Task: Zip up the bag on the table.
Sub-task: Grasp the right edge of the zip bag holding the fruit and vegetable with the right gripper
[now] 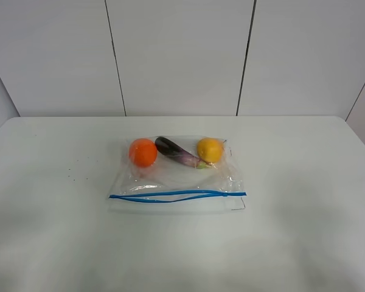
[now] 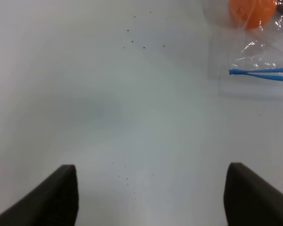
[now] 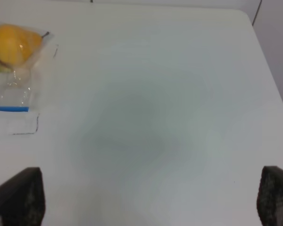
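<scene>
Jaws spread wide and empty, the left gripper (image 2: 151,167) hangs over bare tabletop (image 2: 108,103) left of the bag (image 1: 176,177), seemingly poised to begin. The clear bag lies flat mid-tabletop, its blue zip strip (image 1: 176,194) facing the near edge and gaping, while the orange (image 1: 143,152), eggplant (image 1: 175,152) and yellow fruit (image 1: 210,149) bunch toward the far edge, clear of the seal. The right gripper (image 3: 153,169) hangs equally wide and empty off the bag's right corner.

Left claw (image 2: 151,195) dark grey, smooth; right claw (image 3: 151,197) black, speckled.
</scene>
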`<action>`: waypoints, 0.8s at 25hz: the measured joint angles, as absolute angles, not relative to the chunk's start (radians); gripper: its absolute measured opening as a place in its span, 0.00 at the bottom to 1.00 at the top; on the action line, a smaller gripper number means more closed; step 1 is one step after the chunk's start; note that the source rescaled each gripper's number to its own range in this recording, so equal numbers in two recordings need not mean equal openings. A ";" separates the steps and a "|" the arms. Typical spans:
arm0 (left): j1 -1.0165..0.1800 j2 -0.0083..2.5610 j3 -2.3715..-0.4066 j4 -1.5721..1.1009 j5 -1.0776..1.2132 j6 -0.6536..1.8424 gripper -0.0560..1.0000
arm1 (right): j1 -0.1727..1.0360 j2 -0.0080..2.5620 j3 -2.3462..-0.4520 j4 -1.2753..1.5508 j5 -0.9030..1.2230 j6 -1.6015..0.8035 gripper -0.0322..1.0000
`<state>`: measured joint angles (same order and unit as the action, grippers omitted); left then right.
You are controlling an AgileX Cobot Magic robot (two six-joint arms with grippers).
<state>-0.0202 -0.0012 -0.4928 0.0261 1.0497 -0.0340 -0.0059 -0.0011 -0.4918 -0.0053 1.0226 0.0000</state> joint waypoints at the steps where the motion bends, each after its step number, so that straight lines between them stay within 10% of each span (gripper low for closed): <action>1: -0.020 -0.001 -0.493 0.026 1.050 -0.034 1.00 | -0.006 0.000 -0.492 -0.005 1.023 0.000 1.00; 20: -0.020 -0.001 -0.493 0.026 1.050 -0.034 1.00 | -0.006 0.897 -0.888 0.151 1.033 -0.009 1.00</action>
<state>-0.0202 -0.0012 -0.4928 0.0261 1.0497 -0.0340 -0.0059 0.8966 -0.8878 0.1513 1.0329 -0.0089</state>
